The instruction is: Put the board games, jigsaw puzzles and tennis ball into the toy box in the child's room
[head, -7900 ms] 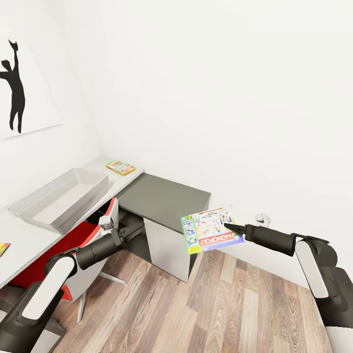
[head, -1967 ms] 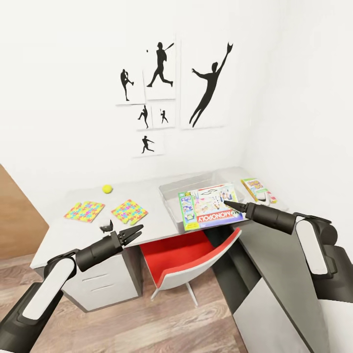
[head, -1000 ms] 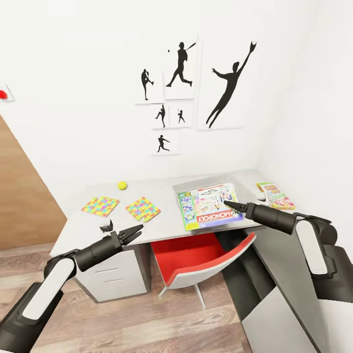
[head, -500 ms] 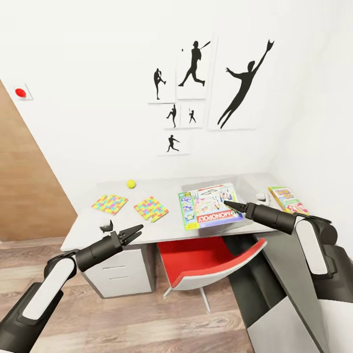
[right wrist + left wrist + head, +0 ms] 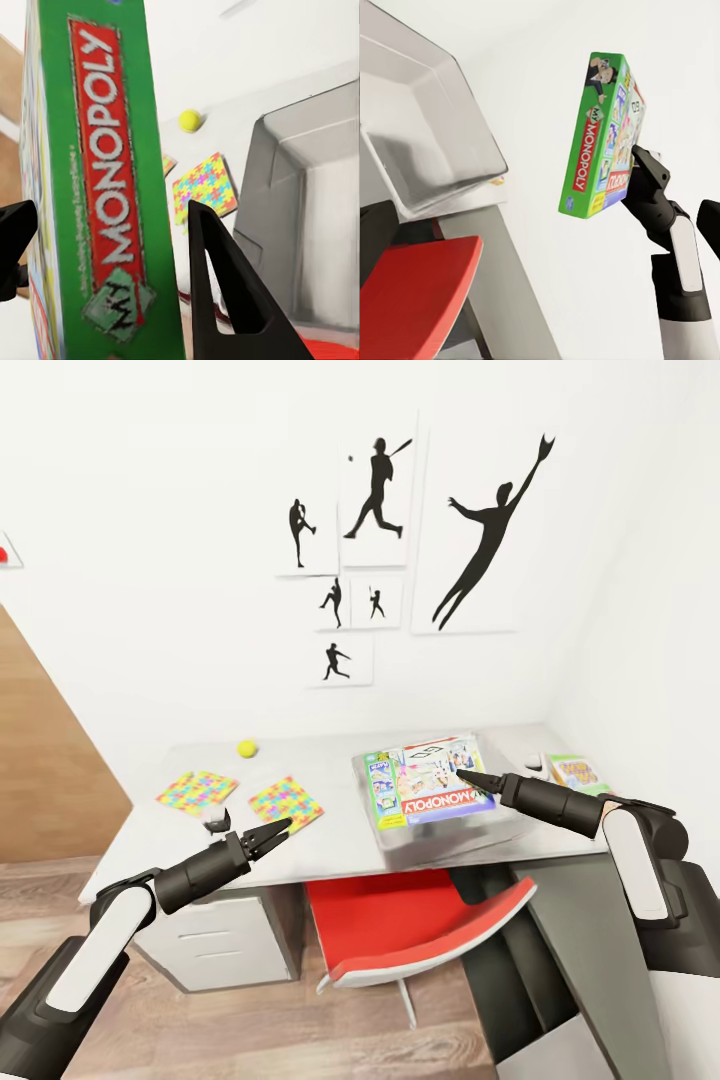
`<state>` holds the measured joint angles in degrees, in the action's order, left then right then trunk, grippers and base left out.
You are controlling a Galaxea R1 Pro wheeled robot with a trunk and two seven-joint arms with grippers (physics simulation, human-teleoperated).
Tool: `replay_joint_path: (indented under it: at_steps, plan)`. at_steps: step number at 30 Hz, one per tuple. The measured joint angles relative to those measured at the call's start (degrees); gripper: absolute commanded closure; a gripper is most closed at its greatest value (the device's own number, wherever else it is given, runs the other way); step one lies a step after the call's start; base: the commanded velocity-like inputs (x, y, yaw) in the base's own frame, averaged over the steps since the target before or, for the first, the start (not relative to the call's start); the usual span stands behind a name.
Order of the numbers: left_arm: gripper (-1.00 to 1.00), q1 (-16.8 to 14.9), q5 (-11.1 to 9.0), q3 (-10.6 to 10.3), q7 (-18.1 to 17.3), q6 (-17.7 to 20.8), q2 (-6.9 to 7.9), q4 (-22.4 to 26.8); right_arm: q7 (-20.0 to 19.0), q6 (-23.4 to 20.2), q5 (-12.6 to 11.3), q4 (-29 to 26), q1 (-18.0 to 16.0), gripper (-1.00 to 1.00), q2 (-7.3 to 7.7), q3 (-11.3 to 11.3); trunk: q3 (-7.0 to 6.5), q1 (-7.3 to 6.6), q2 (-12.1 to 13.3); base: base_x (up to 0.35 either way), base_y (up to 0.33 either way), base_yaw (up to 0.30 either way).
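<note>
At the right of the head view, the right arm reaches in from the lower right corner, bent at the elbow, and points toward the middle. The right gripper (image 5: pixel 466 777) pinches the edge of the Monopoly box (image 5: pixel 428 793) and holds it tilted up in the air in front of the toy box (image 5: pixel 440 838), which sits on the table (image 5: pixel 330 830). The left arm comes up from the lower left corner and points toward the middle too. The left gripper (image 5: pixel 272 829) holds nothing, and its fingers are a little apart in front of the table edge.

On the table there are two jigsaw puzzles, one (image 5: pixel 197 790) at the left and one (image 5: pixel 286 802) just beside it. One tennis ball (image 5: pixel 246 748) lies behind them, near the wall. One more board game (image 5: pixel 576 772) lies at the far right of the table. A red chair (image 5: pixel 420 930) stands under the table. Six black sports pictures (image 5: pixel 400 550) hang on the wall above.
</note>
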<state>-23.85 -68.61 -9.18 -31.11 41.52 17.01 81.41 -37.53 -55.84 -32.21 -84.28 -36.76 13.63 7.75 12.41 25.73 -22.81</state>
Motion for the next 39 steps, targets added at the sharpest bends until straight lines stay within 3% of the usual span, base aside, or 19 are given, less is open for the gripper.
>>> replay_joint_path:
  at_steps: [24, 39]
  plan:
    - [-1.00, 0.02, -0.02, 0.02, 0.00, 0.00, 0.01, -0.01, 0.01, -0.03, -0.06, 0.01, -0.01, 1.00, -0.01, -0.01, 0.00, 0.02, 0.00, 0.033, -0.014, 0.209]
    - [-1.00, 0.00, -0.01, 0.00, -0.05, 0.01, 0.00, -0.03, -0.01, -0.08, -0.26, -0.01, 0.00, 1.00, 0.00, 0.00, 0.00, 0.00, -0.01, 0.029, -0.008, 0.043]
